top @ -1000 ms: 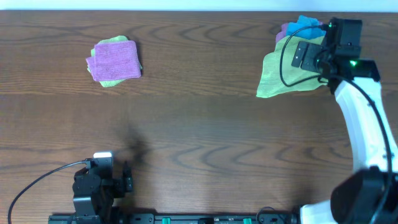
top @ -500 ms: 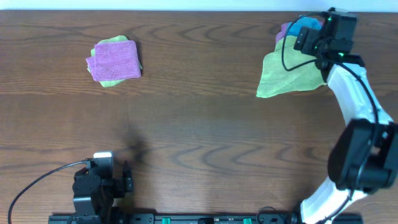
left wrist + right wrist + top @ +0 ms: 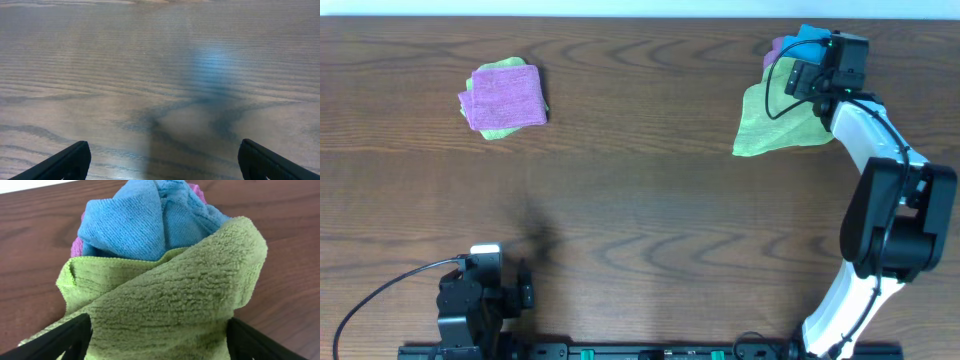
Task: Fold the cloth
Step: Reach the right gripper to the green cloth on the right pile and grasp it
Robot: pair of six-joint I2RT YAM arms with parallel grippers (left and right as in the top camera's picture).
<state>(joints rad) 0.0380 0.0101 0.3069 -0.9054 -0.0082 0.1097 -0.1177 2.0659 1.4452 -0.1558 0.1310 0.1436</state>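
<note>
Dark brown wood-grain bench, smooth, slightly glossy.

The cloth is lime-green microfibre with a fluffy, nubby pile. It lies at the far right of the bench, crumpled into an uneven wedge with its left corner flat on the wood. In the right wrist view the cloth bulges up as a thick rounded fold, and a thin stitched hem runs along its left edge.

A blue cloth with a fine ribbed weave is bunched behind the green one and touches it. A sliver of purple cloth pokes out beside the blue.

Right tool sits over the back part of the green cloth. Its black fingers are spread wide to either side of the green fold. The fold fills the gap between them but is not pinched.

Left tool is at the near left edge. Its black fingers are fully spread, holding nothing, with bare wood below.

Far left, well apart from all this, is a folded purple towel, roughly square. It rests on a folded green towel whose edges show around it.
</note>
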